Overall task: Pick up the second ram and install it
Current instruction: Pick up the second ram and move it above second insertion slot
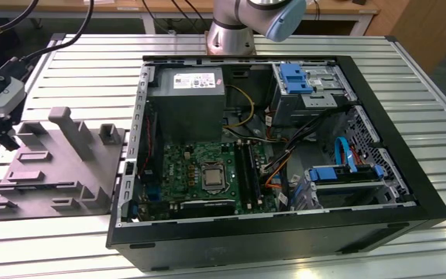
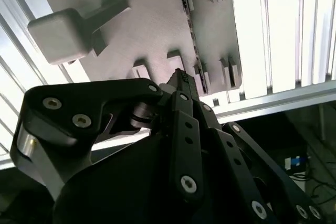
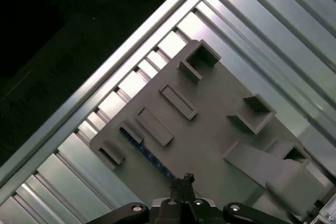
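The exterior view looks down at an angle from high up, far enough back to take in the slatted table point(image 1: 91, 64), the open computer case point(image 1: 269, 238) and the grey fixture plate point(image 1: 45, 174) on the exterior view's left. Both wrist views look down past the gripper point(image 2: 181, 77) point(image 3: 184, 179) from different sides of it. They sit close above the fixture plate point(image 2: 152, 30) point(image 3: 210, 129), which all three views share.

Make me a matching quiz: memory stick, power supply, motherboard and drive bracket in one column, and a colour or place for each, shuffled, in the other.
1 memory stick
2 power supply
3 motherboard
4 drive bracket

A green
B blue
C grey box inside the case
D lying on the grey plate, outside the case

Pairs: 1-D, 2-C, 3-A, 4-B
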